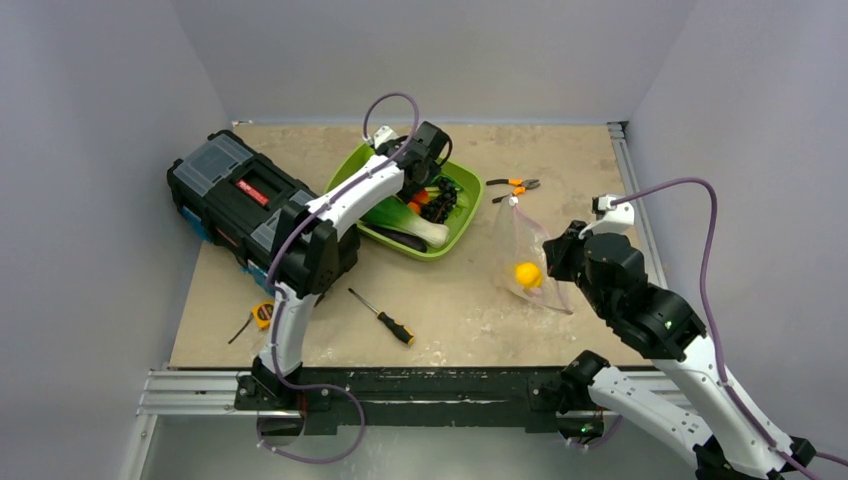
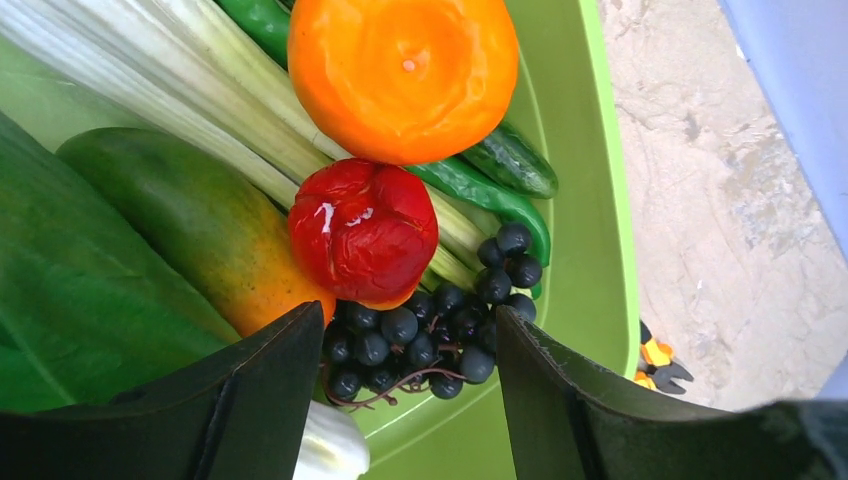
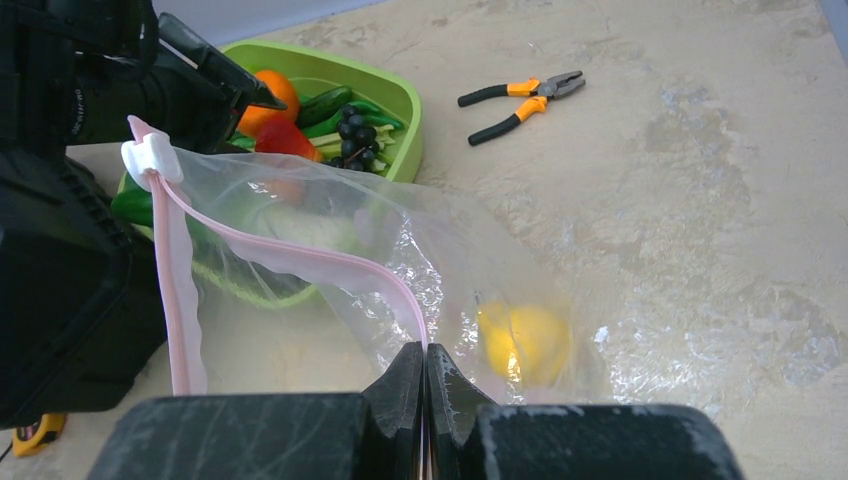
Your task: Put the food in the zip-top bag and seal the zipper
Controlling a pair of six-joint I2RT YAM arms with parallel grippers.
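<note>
At the far left of the tabletop (image 1: pixel 450 300) I saw a black toolbox (image 1: pixel 250 205), with a yellow tape measure (image 1: pixel 263 313) and a screwdriver (image 1: pixel 383 317) nearer the arm bases. My left gripper (image 2: pixel 408 330) hung over the lime-green tray (image 2: pixel 590 200), jaws apart and holding nothing, the dark grapes (image 2: pixel 430 335) lying between its fingers. Beside the grapes lay the red pepper (image 2: pixel 362 232), the orange (image 2: pixel 403 70), green pods (image 2: pixel 480 185), the bok choy (image 2: pixel 200 70) and a green oval fruit (image 2: pixel 190 225). Right of the tray lay pliers (image 1: pixel 515 185). Next came the zip-top bag (image 1: pixel 520 240), its mouth open, the yellow lemon (image 1: pixel 528 273) inside. My right gripper (image 3: pixel 425 375) was clenched on the bag's edge at the pink zipper (image 3: pixel 290 255).
</note>
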